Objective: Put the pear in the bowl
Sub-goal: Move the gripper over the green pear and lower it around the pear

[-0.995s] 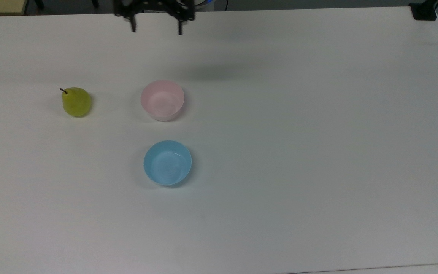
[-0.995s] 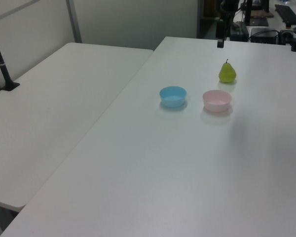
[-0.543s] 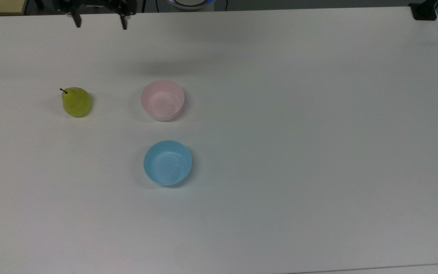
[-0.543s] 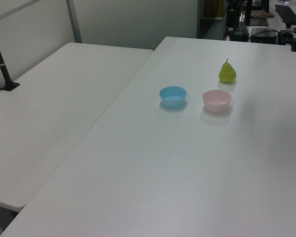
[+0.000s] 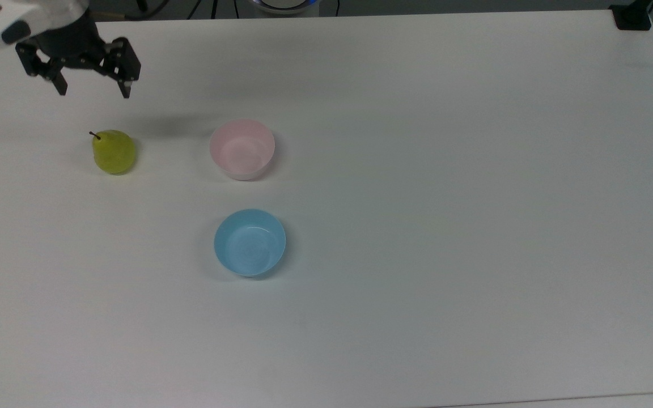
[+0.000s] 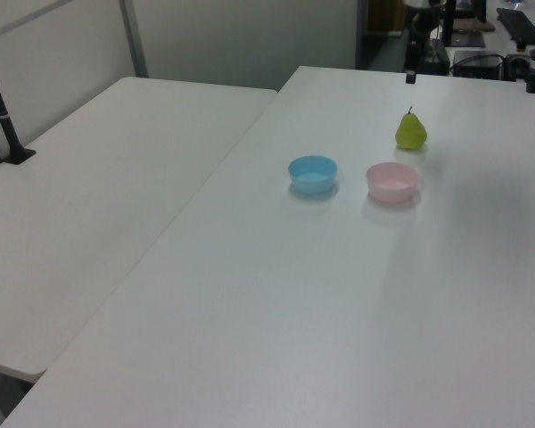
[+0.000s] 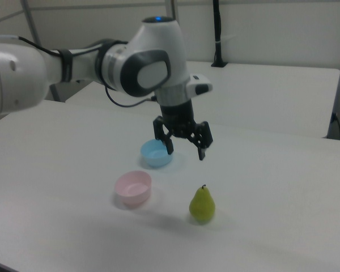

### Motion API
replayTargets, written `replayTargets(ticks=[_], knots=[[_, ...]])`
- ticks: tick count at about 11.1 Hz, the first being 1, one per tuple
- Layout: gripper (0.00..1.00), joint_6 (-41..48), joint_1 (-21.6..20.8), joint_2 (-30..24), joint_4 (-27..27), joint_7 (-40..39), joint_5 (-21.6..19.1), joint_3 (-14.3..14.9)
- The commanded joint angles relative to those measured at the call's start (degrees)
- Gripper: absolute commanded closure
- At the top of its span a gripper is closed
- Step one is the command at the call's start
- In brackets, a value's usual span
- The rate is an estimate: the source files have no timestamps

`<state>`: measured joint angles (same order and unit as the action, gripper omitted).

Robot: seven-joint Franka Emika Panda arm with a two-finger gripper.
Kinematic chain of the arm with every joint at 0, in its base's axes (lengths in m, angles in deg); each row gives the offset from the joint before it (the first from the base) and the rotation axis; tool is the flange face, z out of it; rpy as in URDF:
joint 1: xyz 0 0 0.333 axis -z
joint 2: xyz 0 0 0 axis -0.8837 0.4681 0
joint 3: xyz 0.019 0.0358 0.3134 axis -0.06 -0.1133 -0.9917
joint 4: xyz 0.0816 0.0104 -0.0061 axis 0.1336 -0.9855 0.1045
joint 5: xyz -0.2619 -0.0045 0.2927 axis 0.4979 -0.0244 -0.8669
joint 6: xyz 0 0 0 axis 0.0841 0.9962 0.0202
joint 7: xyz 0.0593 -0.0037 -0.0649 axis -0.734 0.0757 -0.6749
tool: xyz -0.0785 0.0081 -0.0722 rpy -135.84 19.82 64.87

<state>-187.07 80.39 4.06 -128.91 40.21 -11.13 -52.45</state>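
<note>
Arm reaching in, wrist bent down.
Gripper at upper left of the top view, spread wide, holding nothing, fingertips pointing downward.

Top view: gripper, fingers apart, above the table's far-left corner; pear near the left edge, pink bowl beside, blue bowl nearer the front edge.

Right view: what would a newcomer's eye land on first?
The big white arm reaching in from the right view's left, its black claw open and hanging in the air above the pear. The pear stands upright on the white table. The pink bowl sits to the right view's left of it and the blue bowl farther back, both empty.
</note>
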Motion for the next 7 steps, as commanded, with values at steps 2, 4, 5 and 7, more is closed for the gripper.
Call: replayTargets(ticks=[2,4,5,7], knots=[[0.00,-7.31,2.17,2.45,-5.70,-7.15,-0.40,0.23],[0.00,-11.88,2.35,5.17,-7.20,-7.34,0.74,0.23],[0.00,-13.99,2.44,6.49,-7.82,-7.34,0.83,0.23],[0.00,-17.25,2.44,8.95,-8.69,-7.34,0.83,0.23]])
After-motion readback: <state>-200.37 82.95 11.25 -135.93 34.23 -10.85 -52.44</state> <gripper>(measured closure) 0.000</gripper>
